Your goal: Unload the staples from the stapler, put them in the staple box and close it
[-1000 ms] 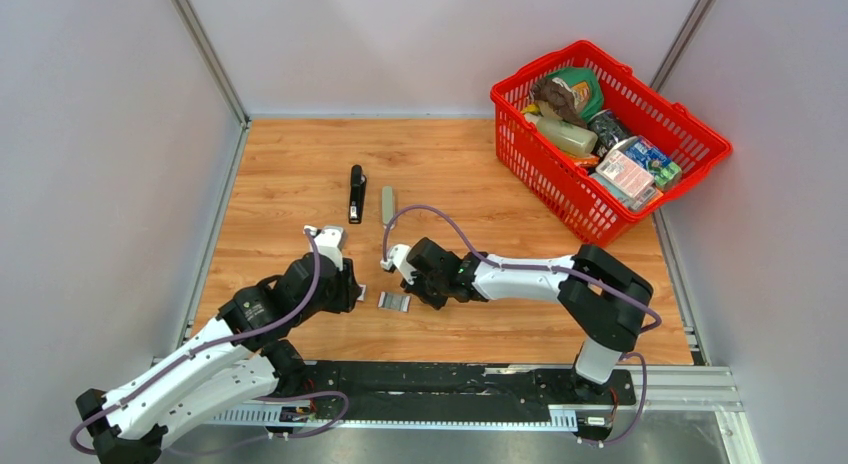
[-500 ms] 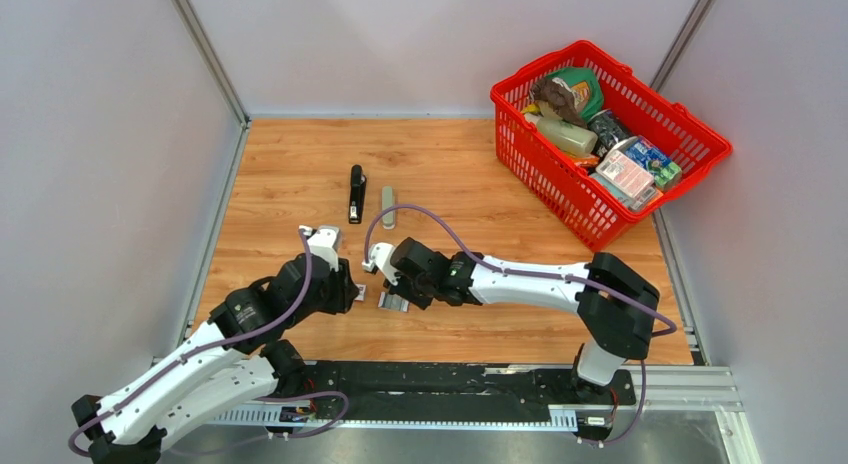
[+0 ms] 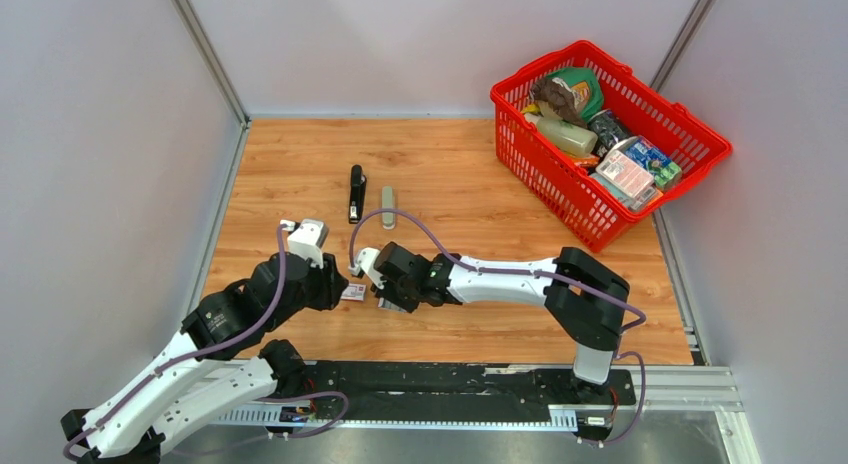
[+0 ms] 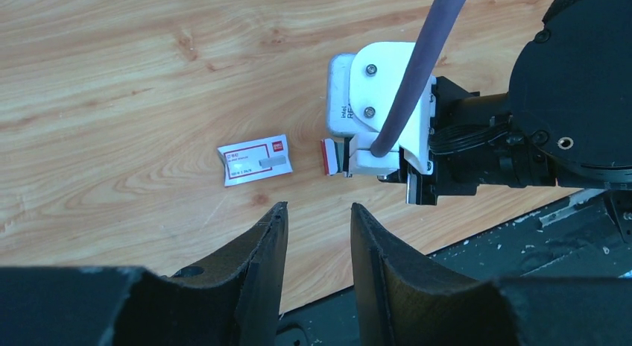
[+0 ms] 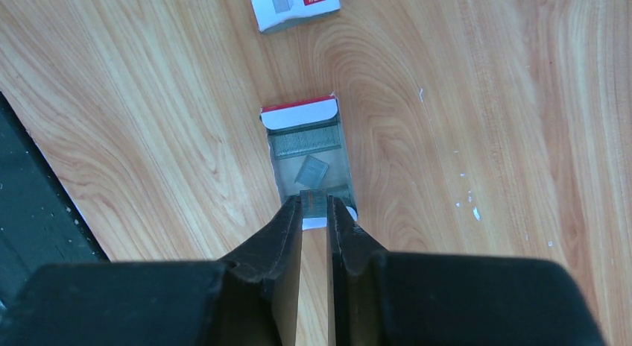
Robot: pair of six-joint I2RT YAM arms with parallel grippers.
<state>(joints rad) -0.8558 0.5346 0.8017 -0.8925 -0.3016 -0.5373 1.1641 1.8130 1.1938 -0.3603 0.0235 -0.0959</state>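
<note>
Black stapler (image 3: 356,193) sits far back, well apart from both arms; my right gripper (image 3: 385,300) has slid left. Left wrist: left gripper (image 4: 317,219) spread, empty, near the sleeve (image 4: 255,159). Right wrist: that gripper pinches staples (image 5: 314,200) over the tray (image 5: 299,113), so I judge unloading nearly done.

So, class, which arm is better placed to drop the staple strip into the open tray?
Right: the right gripper pinches the staple strip at the open tray; the left gripper is open, empty.
</note>
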